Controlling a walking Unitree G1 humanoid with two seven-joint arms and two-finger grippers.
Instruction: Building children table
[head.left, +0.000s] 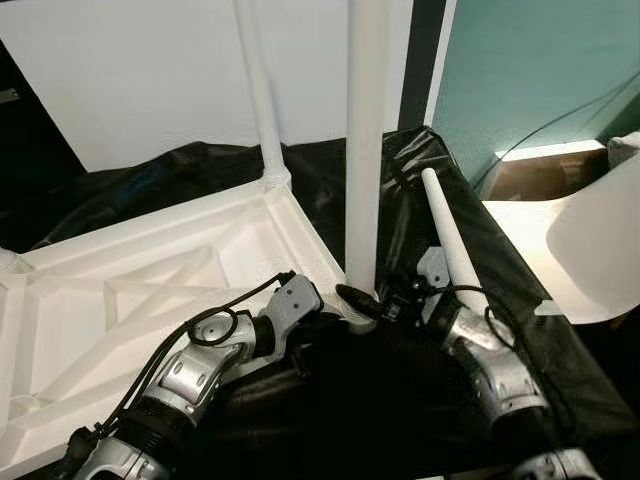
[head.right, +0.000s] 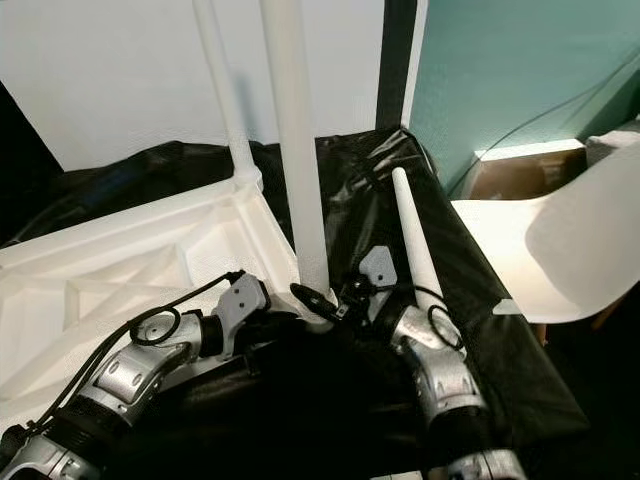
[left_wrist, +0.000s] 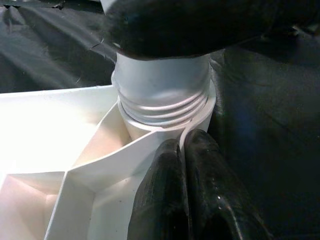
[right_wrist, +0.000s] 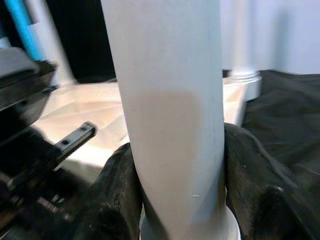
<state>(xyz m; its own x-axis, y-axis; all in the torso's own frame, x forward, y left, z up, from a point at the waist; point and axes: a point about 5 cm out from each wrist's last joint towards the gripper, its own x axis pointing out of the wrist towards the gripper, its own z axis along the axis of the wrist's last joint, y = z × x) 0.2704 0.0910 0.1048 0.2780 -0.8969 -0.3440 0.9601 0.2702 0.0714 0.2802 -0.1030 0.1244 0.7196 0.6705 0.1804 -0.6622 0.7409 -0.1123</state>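
White moulded plastic, head views: the upturned tabletop lies rib-side up on a black sheet. One leg stands screwed in at its far corner; a second leg stands upright at the near corner, where both my grippers meet at its foot. A third, loose leg lies on the sheet, partly behind my right forearm, tip pointing away. A white chair sits just off the sheet's right edge, so room for my right elbow looks limited there; the near side of the sheet is open.

Left wrist view: my left gripper has its two fingers pressed together on the tabletop's thin rim wall, tips touching the corner socket. The leg's threads show above the socket rim, so I judge it not fully seated.

Right wrist view: my right gripper is spread to the leg's width and clamps the upright leg just above its base.

Handling, as judgement: the leg is probably light, hollow, stiff and smooth, so it may slip under twisting. Gripping low near the socket suits turning.
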